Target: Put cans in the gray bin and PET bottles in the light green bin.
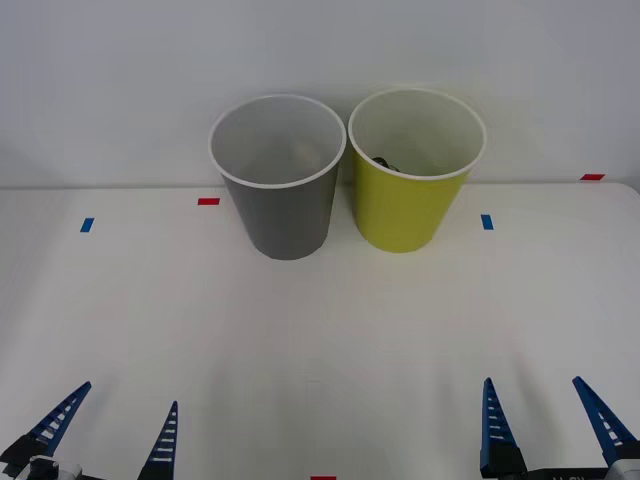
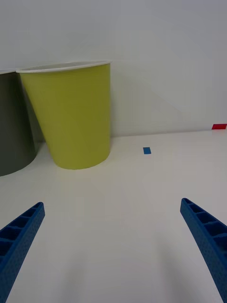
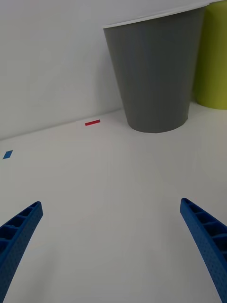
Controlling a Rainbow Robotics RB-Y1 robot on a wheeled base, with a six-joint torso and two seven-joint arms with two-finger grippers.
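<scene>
The gray bin (image 1: 285, 215) stands just left of the light green bin (image 1: 410, 205), both on the table (image 1: 320, 330) by the wall (image 1: 120, 80).

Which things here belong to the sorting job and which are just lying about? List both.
Belong to the job:
the gray bin
the light green bin, something dark inside
left gripper and right gripper, both open, near the table's front edge

Just lying about:
red tape marks
blue tape marks

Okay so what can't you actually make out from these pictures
- What lies in the light green bin: the front view shows a dark bit low inside, mostly hidden by the near wall.
- The gray bin: its bottom is hidden by its wall in the front view.
- Left claw and right claw: open, cut off by the bottom edge.
</scene>
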